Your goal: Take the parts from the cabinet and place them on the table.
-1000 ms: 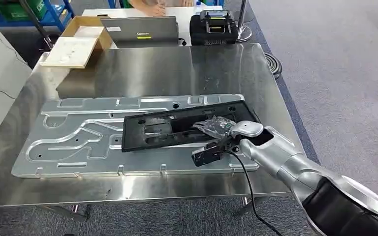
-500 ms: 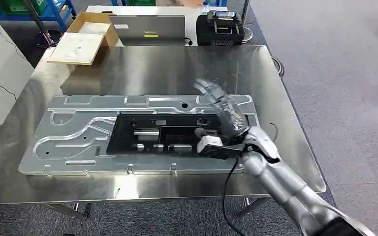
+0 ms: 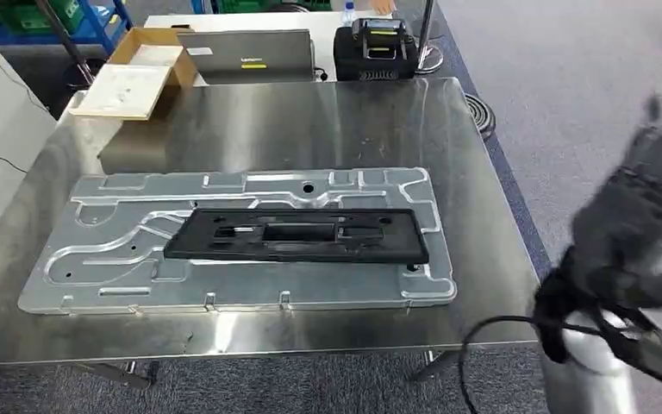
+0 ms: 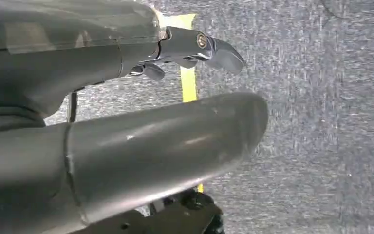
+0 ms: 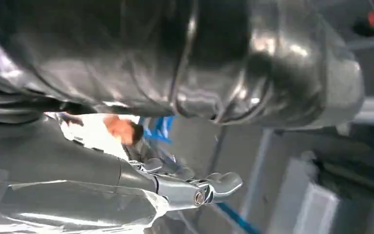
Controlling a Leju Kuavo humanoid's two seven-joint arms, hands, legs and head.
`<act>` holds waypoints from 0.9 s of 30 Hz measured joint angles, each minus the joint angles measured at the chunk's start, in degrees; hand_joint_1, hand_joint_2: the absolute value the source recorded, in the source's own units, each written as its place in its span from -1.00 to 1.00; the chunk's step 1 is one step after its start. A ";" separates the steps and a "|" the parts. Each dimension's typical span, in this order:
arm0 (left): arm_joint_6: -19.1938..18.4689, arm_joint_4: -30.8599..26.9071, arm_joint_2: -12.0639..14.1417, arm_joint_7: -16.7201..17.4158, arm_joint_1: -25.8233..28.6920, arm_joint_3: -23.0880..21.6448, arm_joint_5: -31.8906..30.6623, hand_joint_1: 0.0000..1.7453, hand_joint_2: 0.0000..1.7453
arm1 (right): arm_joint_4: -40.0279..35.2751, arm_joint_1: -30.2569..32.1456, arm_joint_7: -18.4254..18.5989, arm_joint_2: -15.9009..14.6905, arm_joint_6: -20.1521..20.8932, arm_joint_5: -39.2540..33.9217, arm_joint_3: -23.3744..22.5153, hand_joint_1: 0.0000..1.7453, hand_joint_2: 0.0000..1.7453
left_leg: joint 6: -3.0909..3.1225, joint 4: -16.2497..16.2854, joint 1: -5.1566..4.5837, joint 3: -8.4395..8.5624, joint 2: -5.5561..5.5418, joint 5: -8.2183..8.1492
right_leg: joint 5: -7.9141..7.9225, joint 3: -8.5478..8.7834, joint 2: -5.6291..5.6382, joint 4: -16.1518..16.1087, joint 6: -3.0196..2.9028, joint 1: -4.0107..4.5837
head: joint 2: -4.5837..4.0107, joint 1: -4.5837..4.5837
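Since the black part lies flat on the silver panel upon the bench, the placement is judged done. Nothing is held by the right hand, raised beside the bench, fingers spread. The left hand hangs empty above carpet. A laptop, cardboard box and black case are seen beyond, well apart.

No text can be read for certain. A grey laptop at the far edge of the table carries a small dark mark with a yellow-green strip on its lid, too small to make out. The black case beside it and the open cardboard box show no legible lettering.
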 joint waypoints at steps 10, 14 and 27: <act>0.13 0.00 0.00 -0.55 1.00 1.09 0.46 -1.00 -1.00 | -9.16 9.71 -0.42 3.35 3.08 0.52 -13.84 -1.00 -1.00 | 1.45 -11.80 -0.47 6.06 -0.18 3.43 | -0.75 -0.24 0.17 1.32 1.69 0.27 | 0.00 0.02; 0.13 0.00 -0.02 -0.68 0.87 1.31 0.66 -1.00 -1.00 | -13.38 14.14 -0.40 4.99 3.21 0.46 -20.31 -1.00 -1.00 | 3.35 -12.20 -0.49 5.66 0.28 4.35 | -10.50 -7.72 0.31 18.49 3.10 -0.29 | 0.00 0.04; 2.43 0.00 -0.61 -0.07 1.20 3.28 3.31 -1.00 -1.00 | -8.09 26.35 0.90 15.97 7.91 4.72 -33.82 -1.00 -1.00 | 1.03 -6.95 -0.61 3.41 0.10 -0.51 | -0.50 0.76 -0.03 -0.02 -0.42 -0.05 | 0.00 0.00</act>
